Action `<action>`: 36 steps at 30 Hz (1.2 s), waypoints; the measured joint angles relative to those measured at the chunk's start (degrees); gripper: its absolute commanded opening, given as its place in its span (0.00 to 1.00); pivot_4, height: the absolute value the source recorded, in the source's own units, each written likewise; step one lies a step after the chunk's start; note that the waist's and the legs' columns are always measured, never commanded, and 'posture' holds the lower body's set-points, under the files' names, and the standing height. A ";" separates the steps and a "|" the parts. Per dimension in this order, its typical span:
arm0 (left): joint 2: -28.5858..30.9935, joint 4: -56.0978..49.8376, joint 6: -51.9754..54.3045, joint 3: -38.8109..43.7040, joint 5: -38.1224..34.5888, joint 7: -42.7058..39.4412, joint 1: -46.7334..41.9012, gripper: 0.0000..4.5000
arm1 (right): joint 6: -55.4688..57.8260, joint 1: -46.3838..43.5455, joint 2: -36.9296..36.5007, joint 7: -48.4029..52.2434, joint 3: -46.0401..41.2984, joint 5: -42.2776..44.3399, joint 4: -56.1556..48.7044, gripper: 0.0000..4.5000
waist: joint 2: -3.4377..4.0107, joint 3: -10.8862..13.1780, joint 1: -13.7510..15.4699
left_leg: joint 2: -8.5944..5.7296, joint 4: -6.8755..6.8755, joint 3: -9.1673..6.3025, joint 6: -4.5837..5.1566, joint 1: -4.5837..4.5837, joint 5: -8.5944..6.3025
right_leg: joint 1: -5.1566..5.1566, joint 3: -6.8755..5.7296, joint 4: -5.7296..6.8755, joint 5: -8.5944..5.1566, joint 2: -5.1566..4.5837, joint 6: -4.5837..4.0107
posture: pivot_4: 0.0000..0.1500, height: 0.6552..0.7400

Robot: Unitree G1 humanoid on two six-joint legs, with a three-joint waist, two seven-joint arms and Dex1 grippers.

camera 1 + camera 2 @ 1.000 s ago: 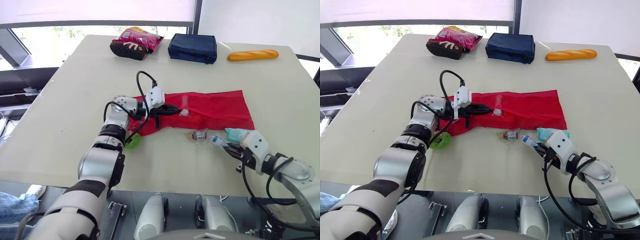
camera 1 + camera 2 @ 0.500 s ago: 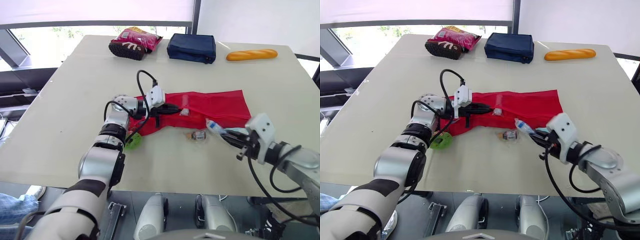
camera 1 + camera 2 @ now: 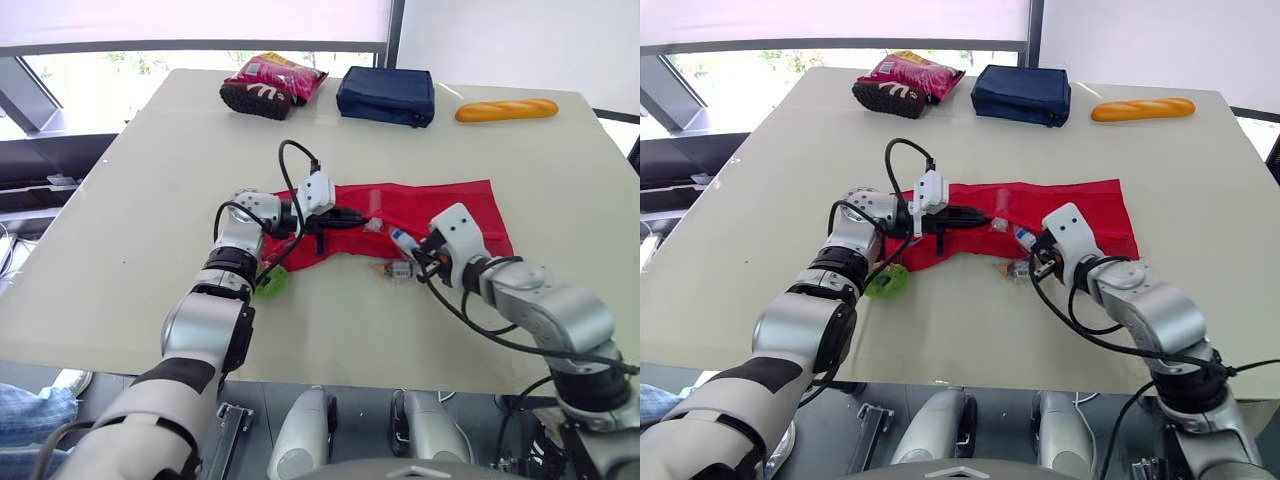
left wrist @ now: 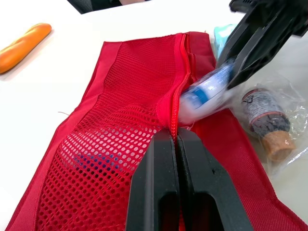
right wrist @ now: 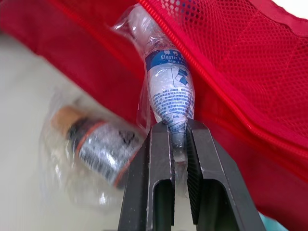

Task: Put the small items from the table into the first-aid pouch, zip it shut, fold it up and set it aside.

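A pale table [image 3: 140,200] stands before a bright window [image 3: 60,80]. In the middle of the table lies the red mesh first-aid pouch [image 3: 440,215], spread flat and long from left to right, with its zipper open.

The left gripper [image 4: 174,135] reaches in from the left. Its two black fingers are pressed together, pinching the lip of the zipper opening near the middle of the pouch. A dark blue shape [image 4: 96,161] shows through the mesh beside it.

The right gripper [image 5: 178,126] comes from the near right and sits over the near edge of the pouch. Its fingers are clamped on one end of a bandage roll [image 5: 168,91], white with a blue label, sealed in clear wrap. The roll's other end points away from the gripper and touches the zipper opening, close to the left gripper. Whether it is already inside cannot be told.

Just near of the pouch, beside the right gripper, a small bottle [image 3: 398,270] with a cork-coloured cap lies on its side in a clear bag on the table. A teal packet [image 4: 219,36] peeks out behind the right gripper, against the pouch. A small green item [image 3: 270,290] lies on the table under the left forearm.

Along the far edge of the table sit a pink snack bag [image 3: 272,85], a navy blue case [image 3: 386,95] and, to the right, an orange bread loaf [image 3: 506,109].
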 measured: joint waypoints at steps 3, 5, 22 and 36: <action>-0.18 -0.07 0.00 0.00 -0.03 -0.35 0.07 0.00 | -0.01 -1.43 5.20 -3.56 -1.37 -1.50 2.31 0.01 | 0.00 0.00 -0.04 | 0.00 0.00 0.01 0.00 0.01 0.00 | -0.01 0.01 0.04 0.00 0.00 0.00 | 1.00 0.72; -0.61 -0.11 0.00 0.00 -0.04 -0.49 0.10 0.00 | -0.74 -2.39 8.49 -5.50 -1.68 -2.57 3.50 0.01 | 0.01 -0.01 -0.03 | 0.00 0.00 -0.01 0.00 0.01 0.00 | -0.01 0.00 0.05 0.00 0.00 0.00 | 1.00 0.72; -1.98 -0.45 -0.05 0.01 -0.09 -1.05 0.22 0.00 | -17.07 -9.18 25.66 -15.31 -4.90 -10.17 23.12 0.19 | 0.03 0.00 -1.67 | -0.01 -0.01 -0.02 0.00 0.01 0.00 | -0.06 0.03 0.11 0.00 0.00 0.00 | 1.00 0.72; -2.56 0.39 -1.78 -0.64 0.08 -1.39 0.32 0.00 | -11.60 -1.11 19.18 -8.46 -2.38 -9.85 11.31 0.99 | 0.04 0.00 -1.44 | -0.02 -0.03 -0.02 0.00 -0.02 0.00 | -0.08 0.04 0.08 0.00 -0.01 0.00 | 1.00 0.72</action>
